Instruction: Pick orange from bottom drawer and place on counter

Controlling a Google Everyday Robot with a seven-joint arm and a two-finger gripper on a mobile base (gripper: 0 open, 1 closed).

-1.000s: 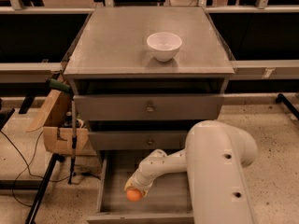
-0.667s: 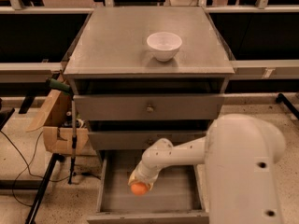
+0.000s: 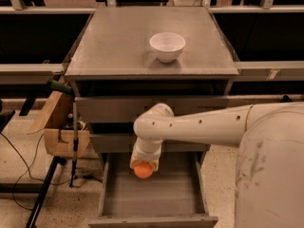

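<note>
A second ago the orange (image 3: 143,170) lay low on the floor of the bottom drawer (image 3: 161,201) with my gripper (image 3: 144,164) pressed down over it. Now both have come up together, and my arm (image 3: 199,127) has swung across so that it reaches in from the right. The fruit rides just under my wrist, tucked between my fingers, which are clamped on it. I judge it clear of the drawer floor, because bare grey floor shows below and in front of it.

To me this means the pick is done and the lift has begun. The placing is not yet done.

The counter (image 3: 118,46) lies well above and beyond my hand, past the two closed drawer fronts (image 3: 118,109) that rise right behind it. I will have to draw back clear of those fronts before going up and over the rim. A white bowl (image 3: 167,46) stands on the counter, up and slightly right of my hand, with open grey surface all round it.

The orange is small, round and smooth, a bright even colour. Most of it shows beneath my hand.
</note>
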